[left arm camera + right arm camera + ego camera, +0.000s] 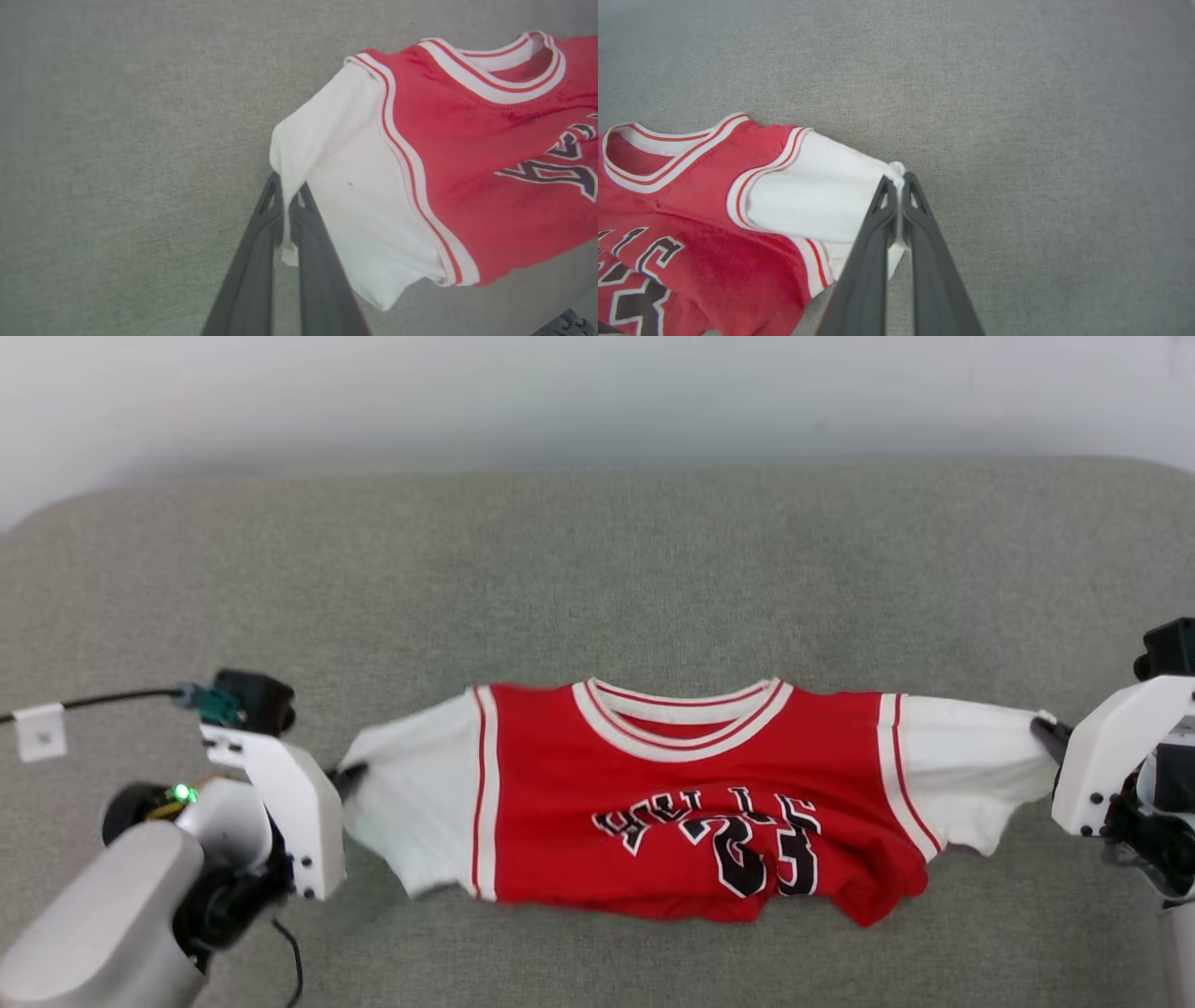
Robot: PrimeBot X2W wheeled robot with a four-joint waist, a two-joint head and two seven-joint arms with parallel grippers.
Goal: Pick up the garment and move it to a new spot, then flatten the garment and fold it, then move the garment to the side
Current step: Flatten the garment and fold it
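So right now both arms have the garment (pixel 691 803) by its white sleeves. The left gripper (pixel 286 186) is pinched down on the cuff edge of the sleeve on its side, and you can see a bit of white fabric squeezed between the two dark fingers. The right gripper (pixel 899 179) is clamped the same way on the tip of the other sleeve. The shirt sits about midway between the left and right edges of the padded grey-green surface (pixel 597 569), closer to the near edge than the far one. Its collar points toward the far edge and the sleeves are pulled out sideways. The chest looks fairly taut, but the lower hem is bunched and rumpled along the near side, and the letters and number are all crinkled. My read is that this is the grab-and-spread part, before any folding. I'd guess the next move needs both arms lifting or pulling together, evenly, so the thin fabric doesn't slip out of a pinch and the hem drops flat. There's no bin or tray involved, and the shirt just lies on the pad.
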